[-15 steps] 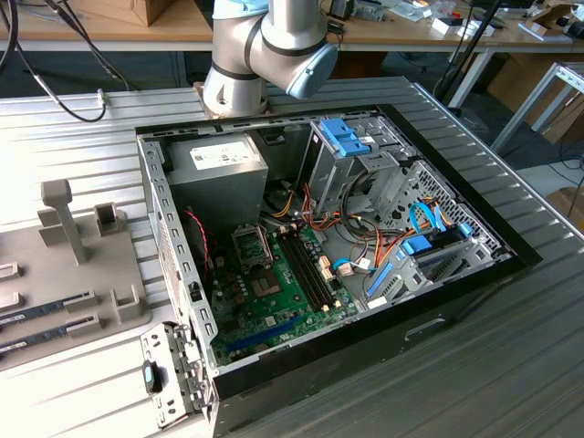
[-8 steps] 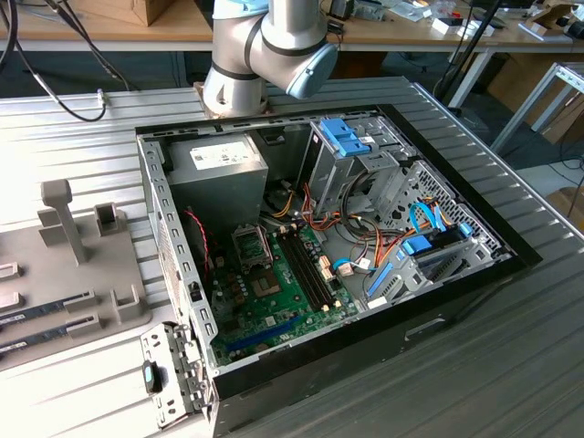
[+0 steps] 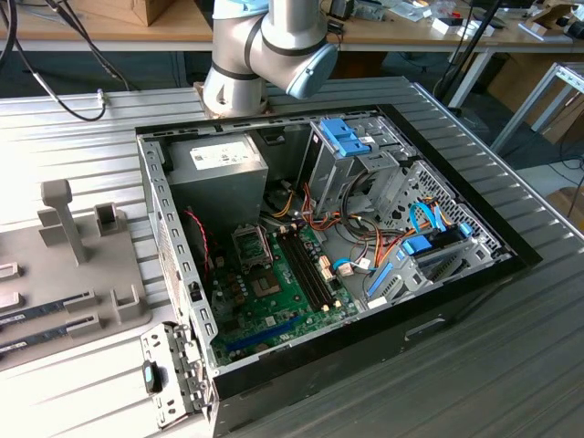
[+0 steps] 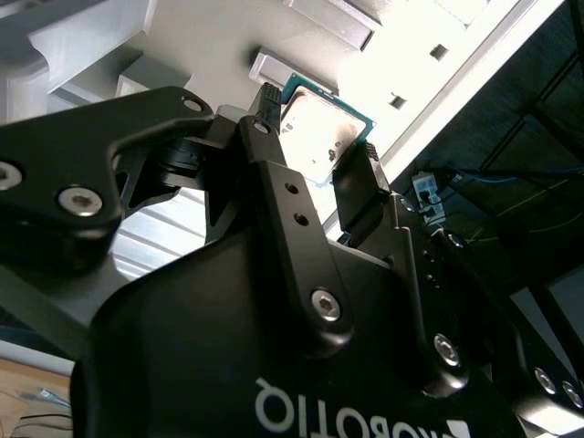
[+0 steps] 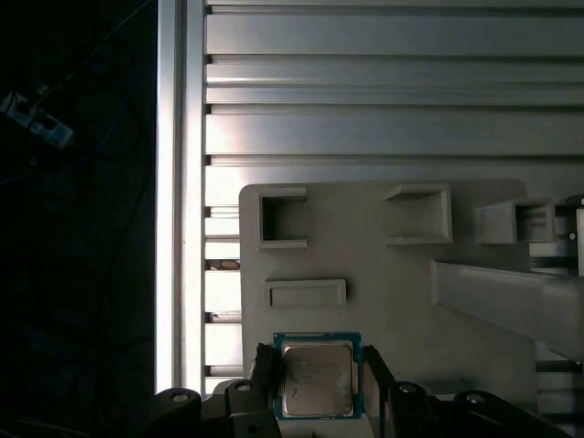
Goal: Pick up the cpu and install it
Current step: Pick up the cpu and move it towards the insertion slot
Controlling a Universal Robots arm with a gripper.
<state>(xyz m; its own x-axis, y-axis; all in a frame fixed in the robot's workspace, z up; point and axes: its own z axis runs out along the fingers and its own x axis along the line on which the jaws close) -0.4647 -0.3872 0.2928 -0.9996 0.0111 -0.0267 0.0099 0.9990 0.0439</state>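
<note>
I note, in the first wrist view, one gripper [image 5: 318, 391] closed to a narrow gap on one cpu [image 5: 317, 379], its two fingers [image 5: 263, 385] pressing opposite edges, over one grey tray [image 5: 401, 292] with four pockets [image 5: 283, 217] beyond the fingertips.

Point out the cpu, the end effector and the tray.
cpu [image 5: 317, 381], first wrist view, middle of its metal top.
end effector [image 4: 319, 126], second wrist view, midway between its fingertips.
tray [image 5: 383, 274], first wrist view, bare flat face.
</note>
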